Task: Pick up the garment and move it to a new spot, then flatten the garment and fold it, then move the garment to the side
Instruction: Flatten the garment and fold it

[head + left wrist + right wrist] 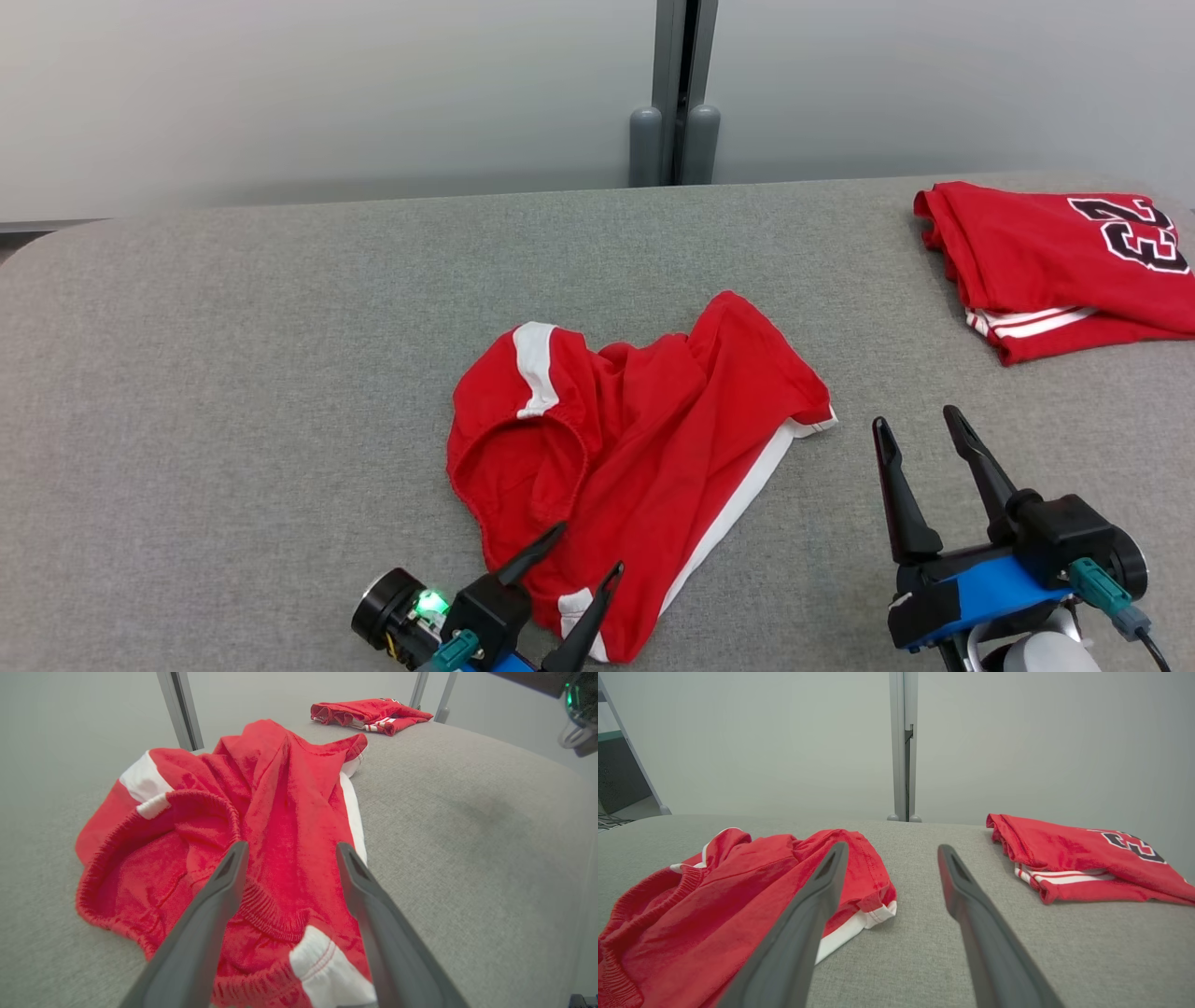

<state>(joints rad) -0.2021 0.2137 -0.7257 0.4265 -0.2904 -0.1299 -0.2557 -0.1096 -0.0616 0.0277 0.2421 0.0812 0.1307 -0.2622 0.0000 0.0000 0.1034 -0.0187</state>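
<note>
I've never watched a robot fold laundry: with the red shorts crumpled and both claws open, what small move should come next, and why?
Probably lower the left gripper and close it on the waistband of the red shorts. Its open fingers sit over that elastic edge, holding nothing; the right gripper is open over bare grey table.

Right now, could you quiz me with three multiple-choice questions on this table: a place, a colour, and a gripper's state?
1. Where on the table is the folded jersey? A. far right B. centre C. near left
2. What colour are the stripes on the crumpled shorts? A. black B. white C. blue
3. The left gripper is: A. shut on the shorts B. open over the shorts C. shut on the jersey
Answers: 1 A, it lies far right. 2 B, white bands edge the red cloth. 3 B, its fingers stand apart.
</note>
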